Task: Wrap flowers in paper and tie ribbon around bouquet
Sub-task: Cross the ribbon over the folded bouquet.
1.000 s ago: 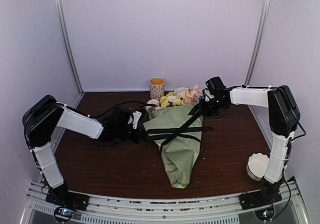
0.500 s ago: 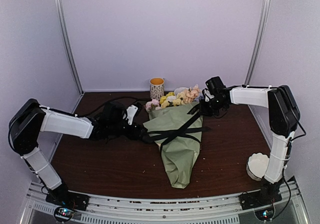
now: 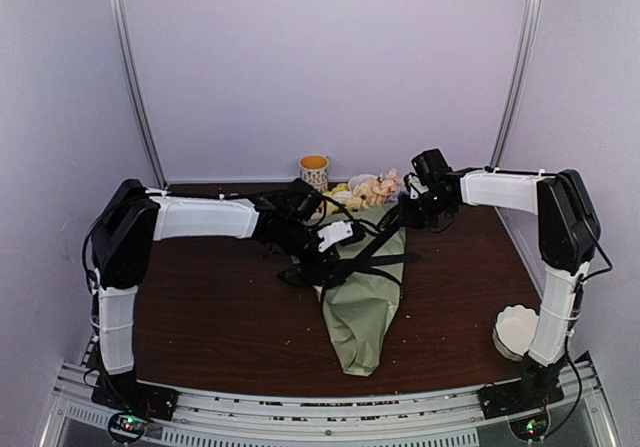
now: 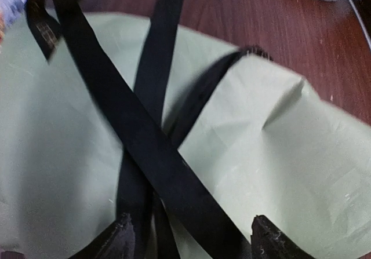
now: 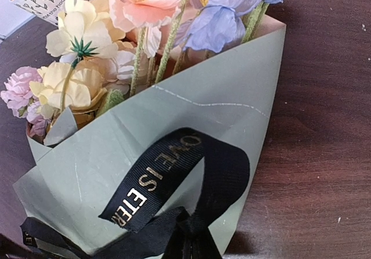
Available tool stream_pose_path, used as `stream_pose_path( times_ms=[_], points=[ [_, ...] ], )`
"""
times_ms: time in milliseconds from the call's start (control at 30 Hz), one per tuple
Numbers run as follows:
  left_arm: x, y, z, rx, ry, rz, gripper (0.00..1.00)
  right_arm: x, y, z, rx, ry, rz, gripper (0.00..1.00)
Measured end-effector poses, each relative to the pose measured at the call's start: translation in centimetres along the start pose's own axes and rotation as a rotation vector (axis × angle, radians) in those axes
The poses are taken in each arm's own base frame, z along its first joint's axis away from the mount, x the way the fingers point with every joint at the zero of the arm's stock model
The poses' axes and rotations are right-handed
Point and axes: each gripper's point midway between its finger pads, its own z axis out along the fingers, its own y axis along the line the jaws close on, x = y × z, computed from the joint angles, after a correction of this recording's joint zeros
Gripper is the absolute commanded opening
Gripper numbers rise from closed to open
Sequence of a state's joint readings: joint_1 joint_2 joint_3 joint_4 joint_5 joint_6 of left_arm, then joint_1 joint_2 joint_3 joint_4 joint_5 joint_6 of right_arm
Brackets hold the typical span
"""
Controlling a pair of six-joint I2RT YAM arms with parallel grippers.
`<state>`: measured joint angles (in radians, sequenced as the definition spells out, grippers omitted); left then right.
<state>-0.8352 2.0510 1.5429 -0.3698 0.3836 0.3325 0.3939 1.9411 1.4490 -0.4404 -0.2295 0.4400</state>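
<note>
Hovering low over paper point(image 4: 278, 154), left claw point(image 3: 335, 242) stands wide open, gripping nothing. Crossed strands of ribbon point(image 4: 145, 154) pass over paper and run between its fingertips point(image 4: 124, 239).

Right claw point(image 3: 410, 214) closed tight, pinching ribbon at paper's upper right edge; lettered loop curls just ahead of it.

Paper forms cone lying mid-table point(image 3: 210, 307), point toward arm bases. Flowers point(image 5: 139, 15) poke from cone's far open end.

Patterned cup point(image 3: 314, 175) just behind flowers. White scalloped stack point(image 3: 515, 329) beside right arm's base.
</note>
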Motion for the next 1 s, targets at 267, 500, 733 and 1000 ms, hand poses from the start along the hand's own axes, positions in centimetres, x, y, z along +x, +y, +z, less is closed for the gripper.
stream_pose_path(
  times_ms=[267,500,733,1000],
  points=[
    [5.7,-0.7,2.6,0.068,0.183,-0.050,0.39,0.2,0.0,0.0,0.000,0.007,0.001,0.00],
    [5.7,0.2,2.4,0.010,0.181,-0.036,0.00,0.2,0.1,-0.3,-0.003,0.008,0.001,0.00],
    [4.7,0.3,1.0,-0.019,0.147,-0.022,0.00,0.4,1.9,-1.7,-0.062,0.004,-0.027,0.00],
    [0.9,-0.8,-2.7,-0.026,-0.008,0.011,0.00,4.3,5.6,-2.7,-0.175,0.063,-0.148,0.00]
  ],
)
